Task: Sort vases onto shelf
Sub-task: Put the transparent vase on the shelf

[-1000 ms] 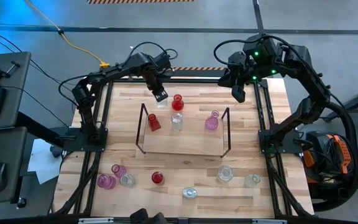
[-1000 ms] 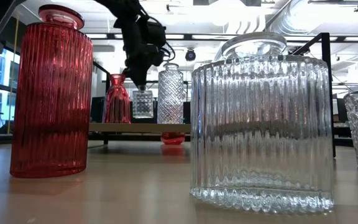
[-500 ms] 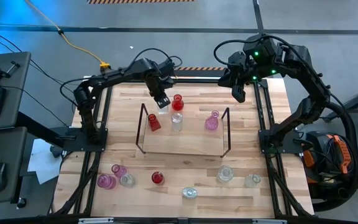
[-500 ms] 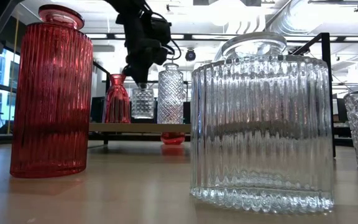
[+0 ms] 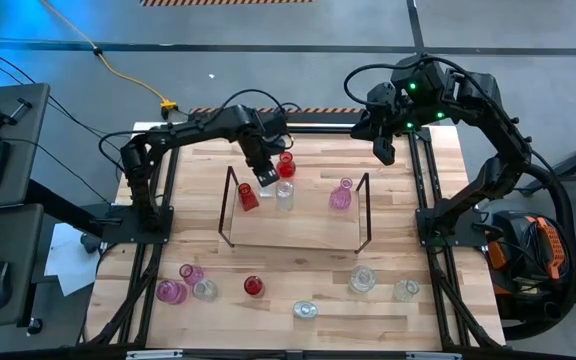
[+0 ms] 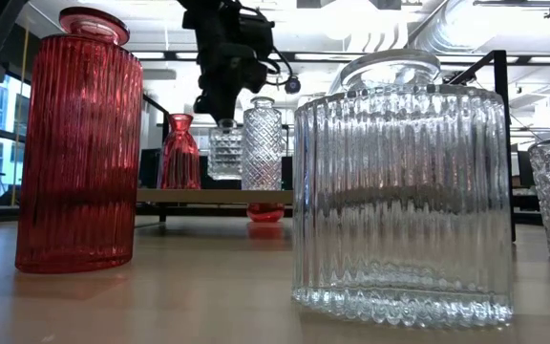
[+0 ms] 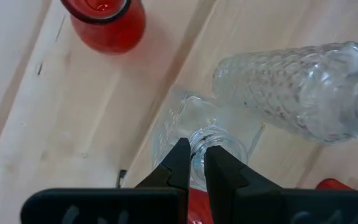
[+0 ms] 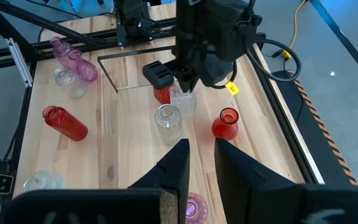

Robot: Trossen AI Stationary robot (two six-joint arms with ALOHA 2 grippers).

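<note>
Left tool (image 5: 265, 176) is clenched on the neck of a small clear vase (image 6: 224, 149), which I'm carrying over the shelf (image 5: 293, 232). In the low view the vase hangs under the tool, its base seemingly clear of the board, between the red vase (image 6: 179, 153) and the tall clear bottle (image 6: 263, 143) already standing on the shelf. In the left wrist view my fingers (image 7: 178, 163) pinch the rim from both sides, with the bottle close beside and a red jar (image 7: 106, 23) standing on the worktop behind the shelf.

I judge this to be the placing step: the vase is over its slot but not yet set down. The next move calls for a straight, slow descent until the base meets the board, then letting go and lifting straight up. The gap is tight; any sideways drift could knock the bottle or the red vase over, so I'd keep it centred between them.

Right tool (image 5: 383, 152) waits near the far right edge of the worktop, fingers slightly apart and empty. A pink vase (image 5: 340, 195) also stands on the shelf. More vases wait along the near edge of the worktop (image 5: 438, 310), so most of the sorting is left.
</note>
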